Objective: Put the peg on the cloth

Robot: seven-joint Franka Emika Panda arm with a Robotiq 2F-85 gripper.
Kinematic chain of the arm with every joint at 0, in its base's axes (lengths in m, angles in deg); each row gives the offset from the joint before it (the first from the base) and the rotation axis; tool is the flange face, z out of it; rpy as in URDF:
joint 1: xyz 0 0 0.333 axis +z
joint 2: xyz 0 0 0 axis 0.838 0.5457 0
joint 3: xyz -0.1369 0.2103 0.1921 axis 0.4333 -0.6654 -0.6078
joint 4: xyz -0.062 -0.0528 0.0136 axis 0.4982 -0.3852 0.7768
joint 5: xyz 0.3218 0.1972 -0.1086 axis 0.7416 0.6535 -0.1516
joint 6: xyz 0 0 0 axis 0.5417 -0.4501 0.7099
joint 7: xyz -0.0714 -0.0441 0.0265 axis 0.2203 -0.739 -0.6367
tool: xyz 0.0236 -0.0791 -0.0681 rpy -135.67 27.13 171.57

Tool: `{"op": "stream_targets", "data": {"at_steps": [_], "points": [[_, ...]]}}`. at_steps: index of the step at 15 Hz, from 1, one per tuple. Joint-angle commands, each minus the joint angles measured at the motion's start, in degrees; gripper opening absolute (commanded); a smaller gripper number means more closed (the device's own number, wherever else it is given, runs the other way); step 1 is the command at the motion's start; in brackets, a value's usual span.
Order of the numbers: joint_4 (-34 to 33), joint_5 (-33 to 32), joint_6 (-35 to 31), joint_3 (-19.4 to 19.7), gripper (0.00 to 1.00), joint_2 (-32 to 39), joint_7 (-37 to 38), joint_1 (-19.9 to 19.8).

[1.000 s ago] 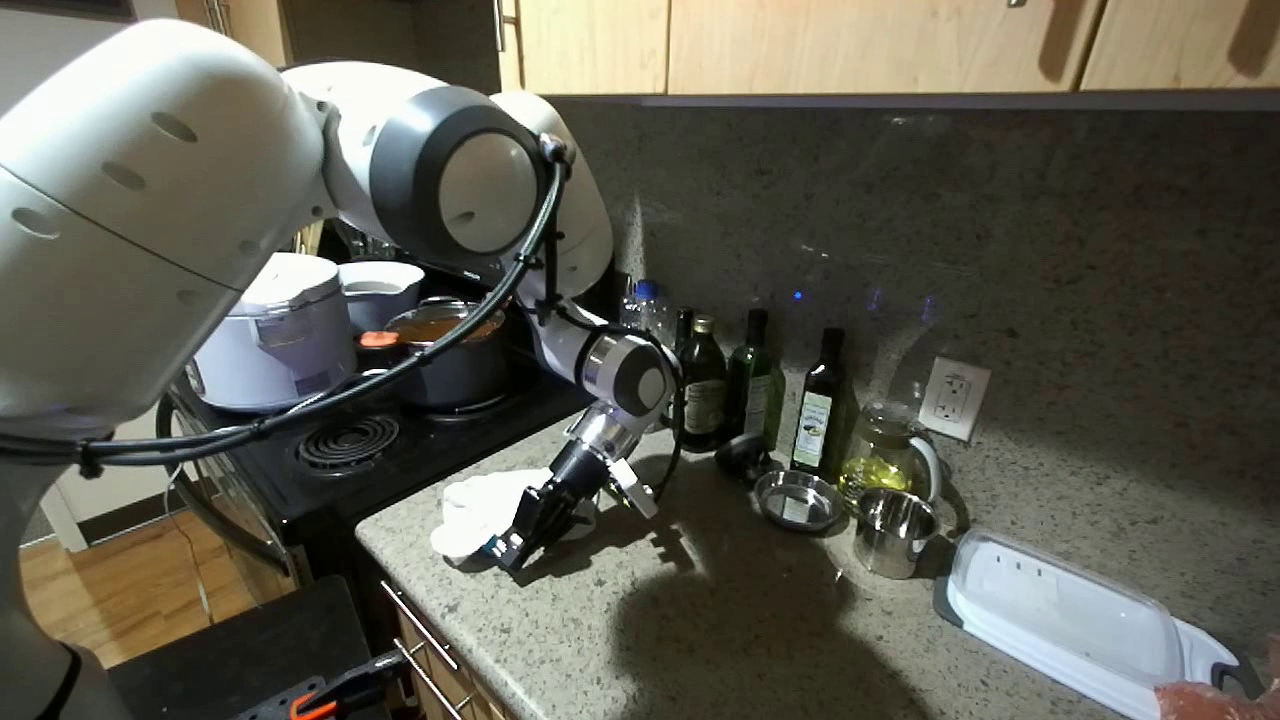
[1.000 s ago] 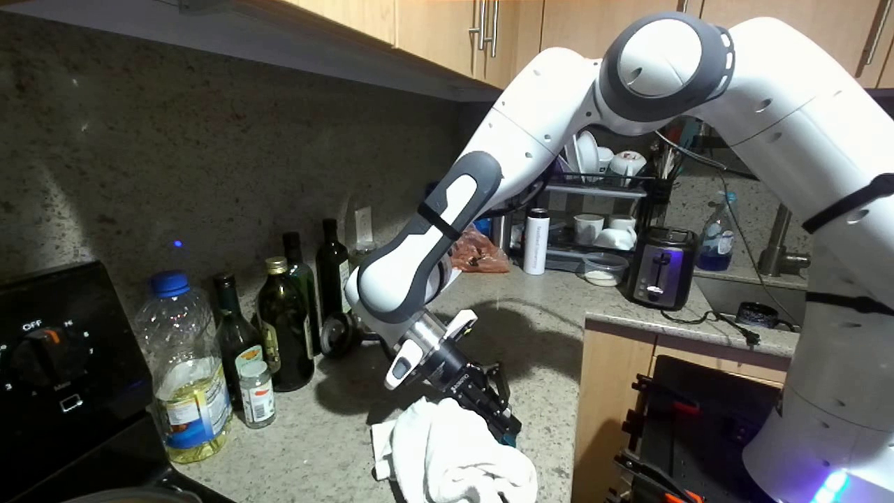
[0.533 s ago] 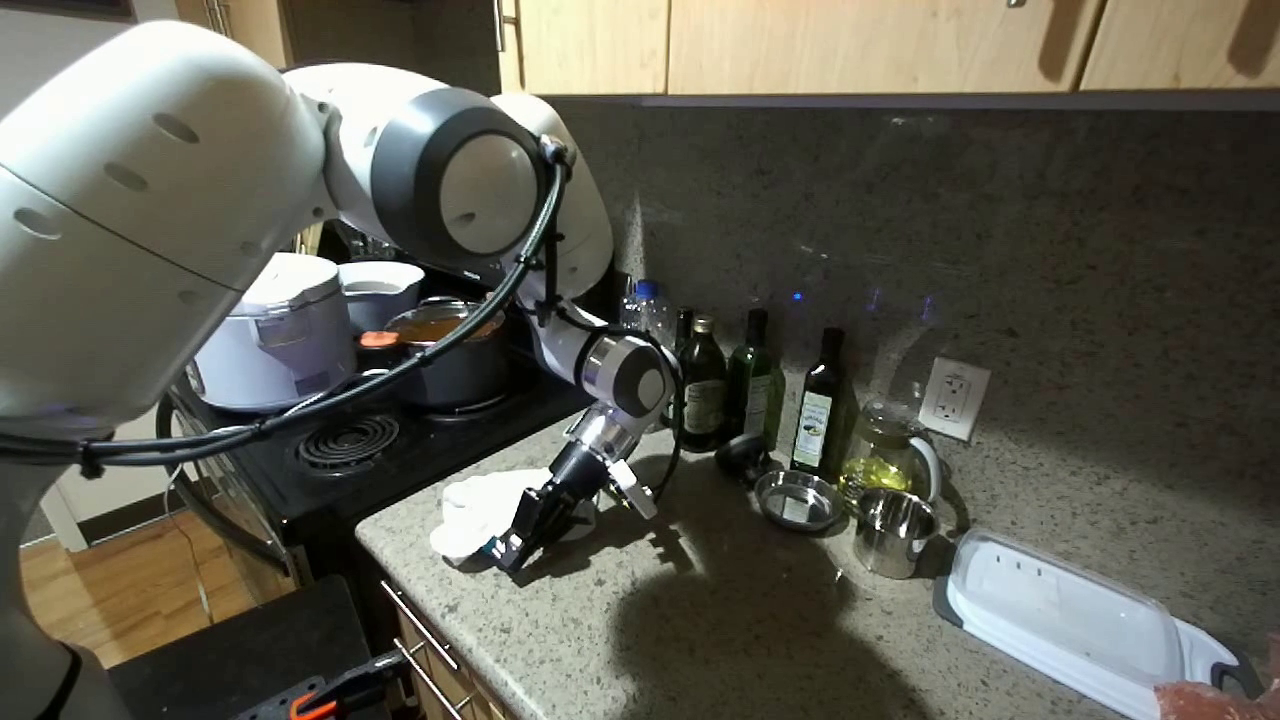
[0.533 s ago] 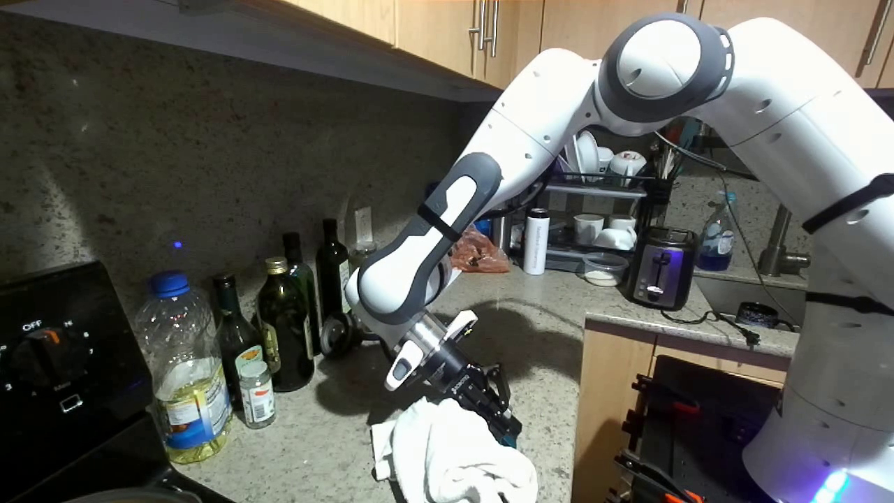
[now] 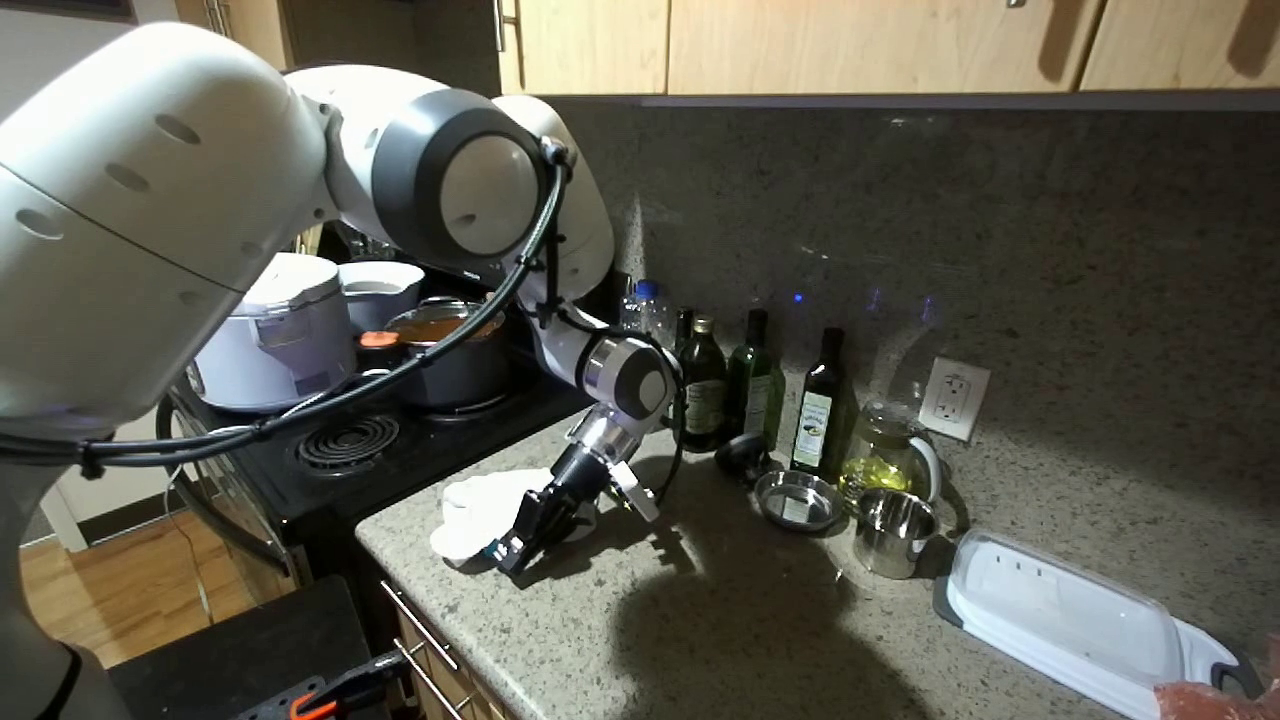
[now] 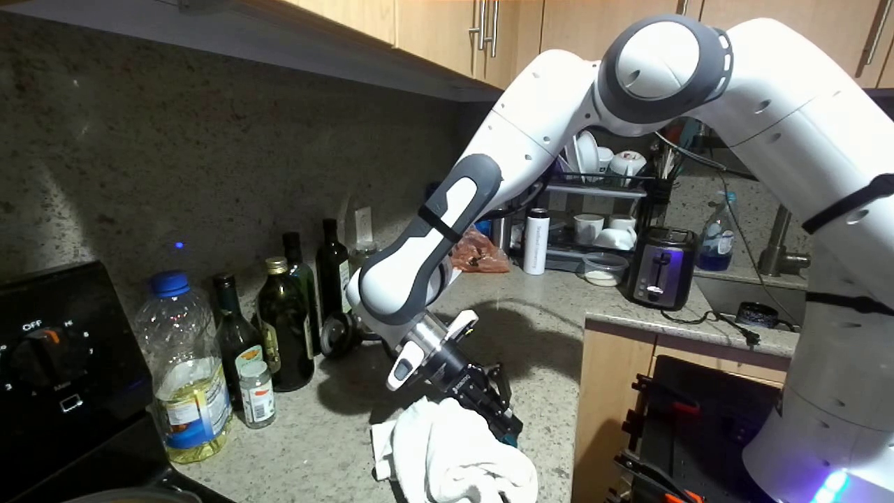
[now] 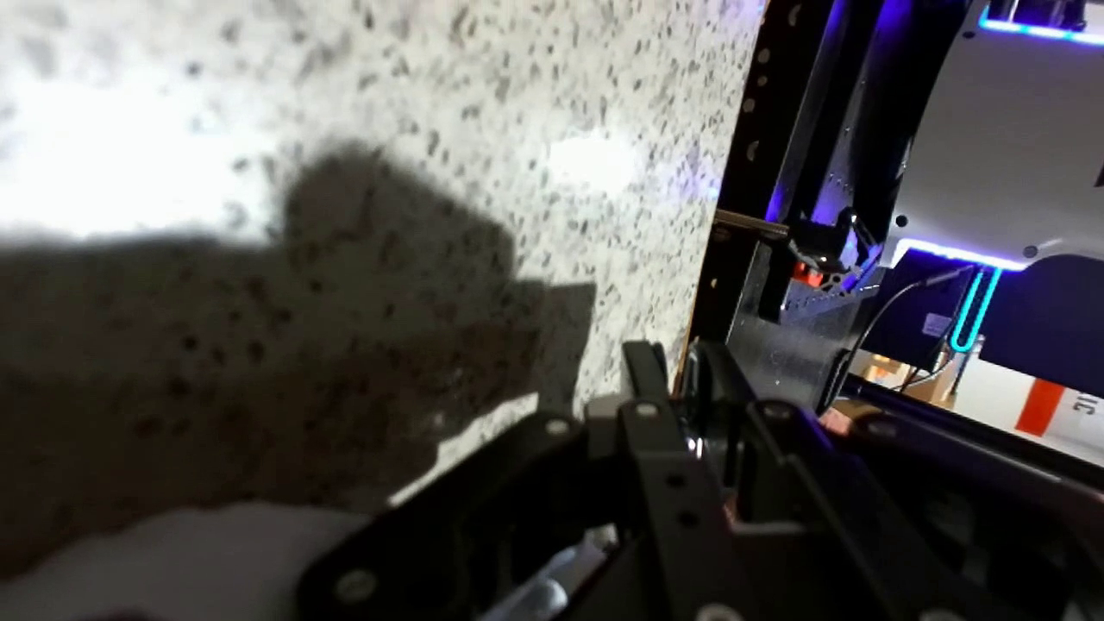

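Note:
The white cloth (image 6: 454,457) lies bunched in soft folds on the counter; it also shows in an exterior view (image 5: 485,505), and its blurred edge (image 7: 164,561) enters the wrist view at the lower left. My gripper (image 5: 510,555) points down at a slant right beside the cloth; touching or apart, I cannot tell. In the wrist view the fingertips of my gripper (image 7: 675,352) stand close together, with a narrow slit between them. A small teal bit (image 6: 510,440) shows at the tips in both exterior views. I cannot make out the peg; it is hidden or too small.
The counter's front edge (image 5: 440,640) runs close by the gripper, and the stove (image 5: 300,470) with pots adjoins. Several oil bottles (image 6: 279,321) line the backsplash. A steel dish (image 5: 798,500), a steel cup (image 5: 893,535) and a white tray (image 5: 1065,620) stand farther along.

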State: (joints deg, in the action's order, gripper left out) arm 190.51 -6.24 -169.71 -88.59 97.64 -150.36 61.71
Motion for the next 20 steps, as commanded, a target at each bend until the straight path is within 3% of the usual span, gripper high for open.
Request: {"op": "stream_targets", "data": {"at_steps": [1, 20], "points": [[-0.8, -1.7, 1.5, 0.0, 0.04, 0.3, 3.0, 0.2], [-0.3, -2.7, 4.3, -1.1, 0.04, -0.9, 2.7, 0.3]]}}
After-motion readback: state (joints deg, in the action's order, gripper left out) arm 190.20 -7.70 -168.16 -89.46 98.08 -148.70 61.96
